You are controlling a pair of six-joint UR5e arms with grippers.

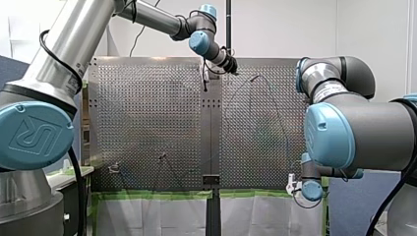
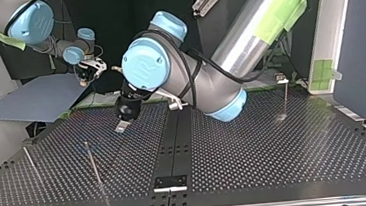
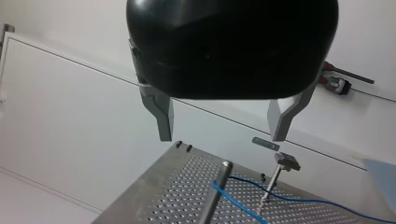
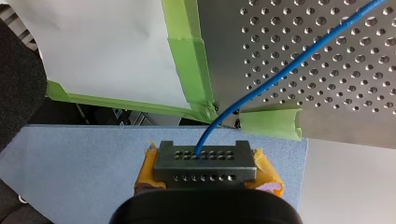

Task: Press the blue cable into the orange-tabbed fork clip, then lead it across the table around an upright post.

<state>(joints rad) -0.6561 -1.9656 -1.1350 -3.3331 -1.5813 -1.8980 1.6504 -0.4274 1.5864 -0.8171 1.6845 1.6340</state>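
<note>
Your left gripper (image 3: pixel 222 137) hangs tilted above the table's (image 3: pixel 163 200) end, metal fingers (image 3: pixel 161 112) spread wide with nothing between them. Ahead of it and lower, the blue cable (image 3: pixel 233 200) meets an upright post (image 3: pixel 217 186). Your right gripper (image 4: pixel 205 161) sits low, just off the table's taped corner, pinching the cable, which runs thin and gently curved away from its yellow pads (image 4: pixel 268 175) across the perforations
</note>
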